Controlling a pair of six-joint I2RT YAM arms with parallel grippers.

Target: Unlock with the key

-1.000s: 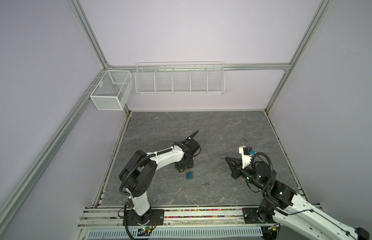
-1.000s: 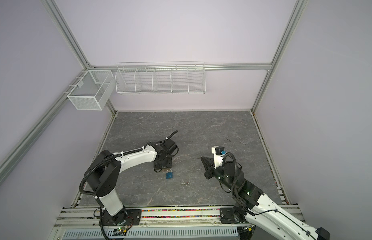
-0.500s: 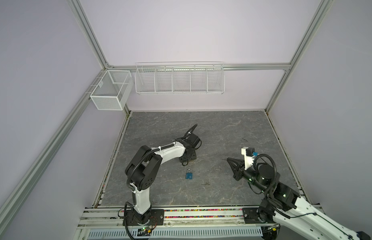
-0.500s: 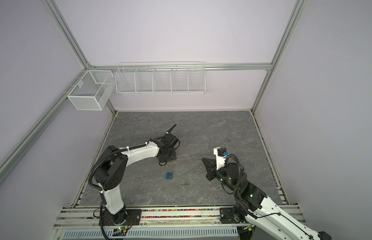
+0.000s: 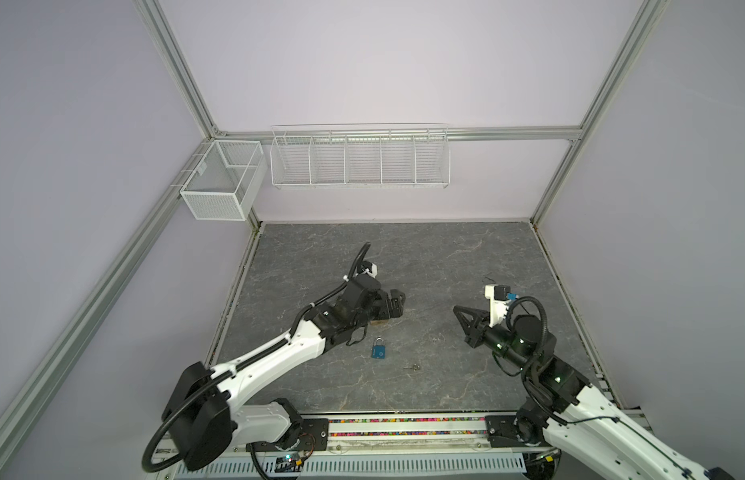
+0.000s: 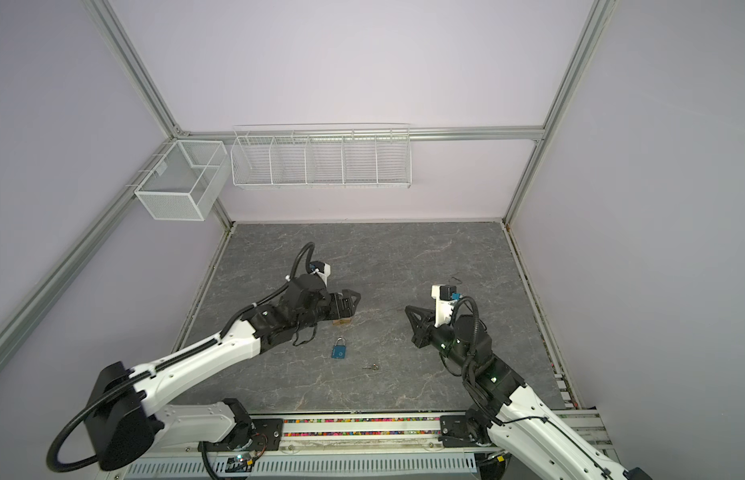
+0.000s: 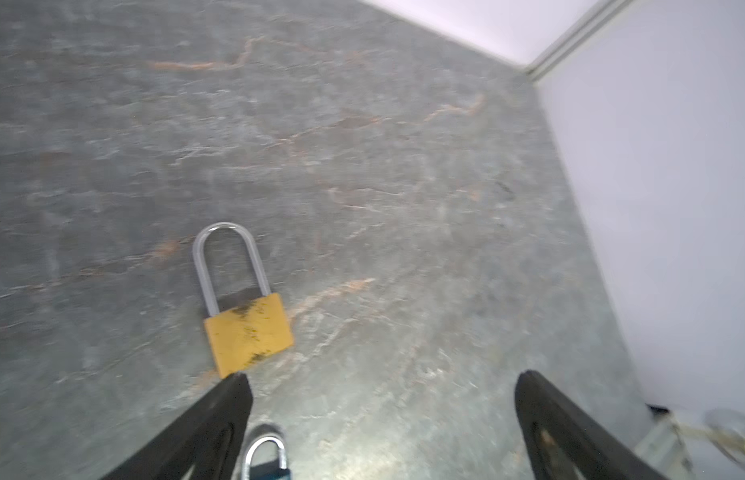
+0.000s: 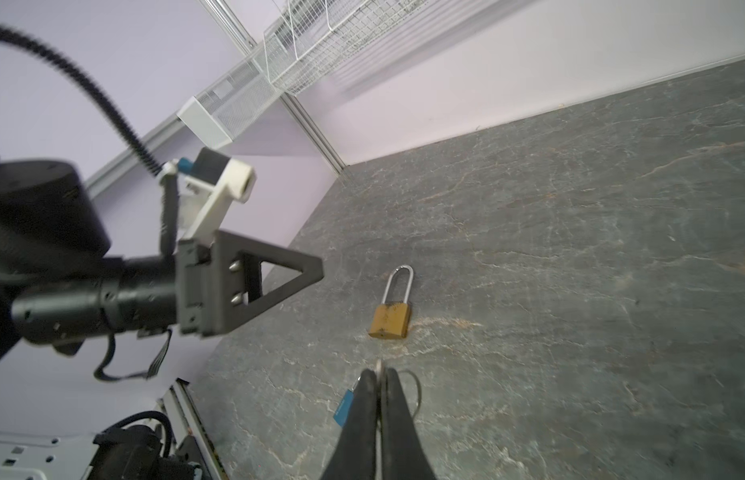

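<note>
The grey marbled tabletop [image 5: 404, 257], filling the lower middle of both top views, carries a blue padlock [image 5: 378, 350] lying flat near its front centre, a small key [image 5: 413, 367] apart at that lock's lower right, and a brass padlock [image 7: 248, 328] flat just above the blue one.

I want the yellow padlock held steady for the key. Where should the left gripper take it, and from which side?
Probably the square body of the yellow padlock, pinched across its two side edges from above. It lies flat on the table, so those edges are the reachable opposing faces; the thin shackle would let it swing.
</note>
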